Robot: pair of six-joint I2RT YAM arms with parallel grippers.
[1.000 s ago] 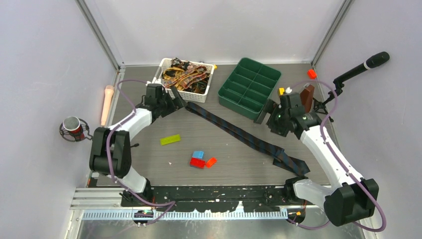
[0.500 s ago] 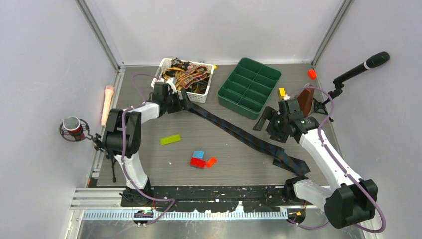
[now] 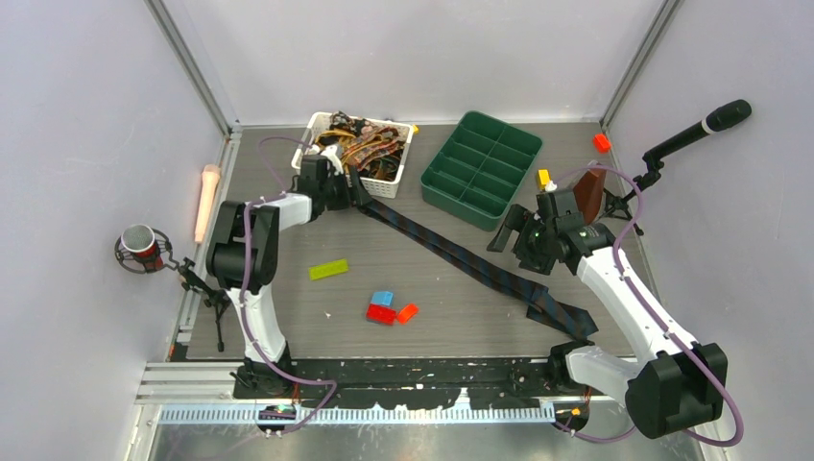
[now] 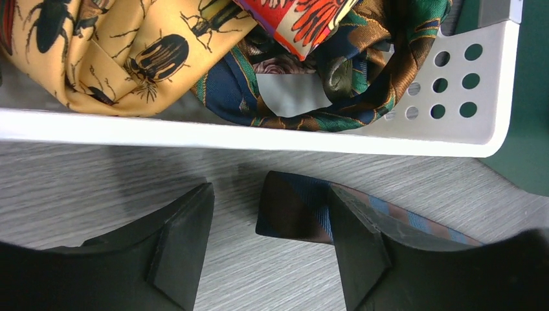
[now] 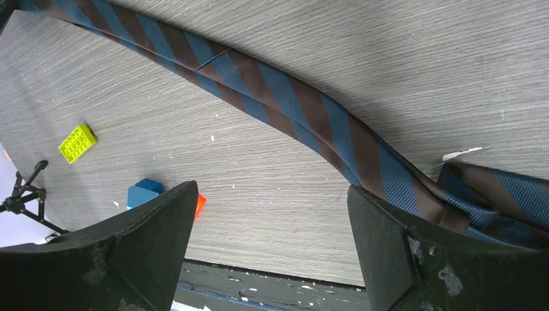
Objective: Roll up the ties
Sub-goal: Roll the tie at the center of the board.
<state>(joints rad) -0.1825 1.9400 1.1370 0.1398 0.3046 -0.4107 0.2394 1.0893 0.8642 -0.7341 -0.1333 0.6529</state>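
The left gripper (image 4: 268, 194) had crept up to the narrow end of the navy, brown-striped fabric tie (image 4: 291, 210), spread to start rolling; the right gripper (image 5: 272, 191) gaped too.

**Robotics laboratory test cell.** Plain white panel walls (image 3: 422, 58), held on bare aluminium posts (image 3: 190, 67), enclose a grey wood-grain desk (image 3: 288, 317). Two white arms (image 3: 624, 283) are bolted to a perforated black rail (image 3: 413, 370), well to the near side of both grippers at the desk's near edge. Purple cables (image 3: 276, 142) loop along the arm links (wiring run in the open). A microphone (image 3: 727, 115) on a boom stand sits beyond and to the right of the right gripper (image 3: 509, 230). A tube lamp (image 3: 206, 197) lies to the left of the left gripper (image 3: 351, 190), and a small tripod-mounted device (image 3: 141, 248) stands farther left.
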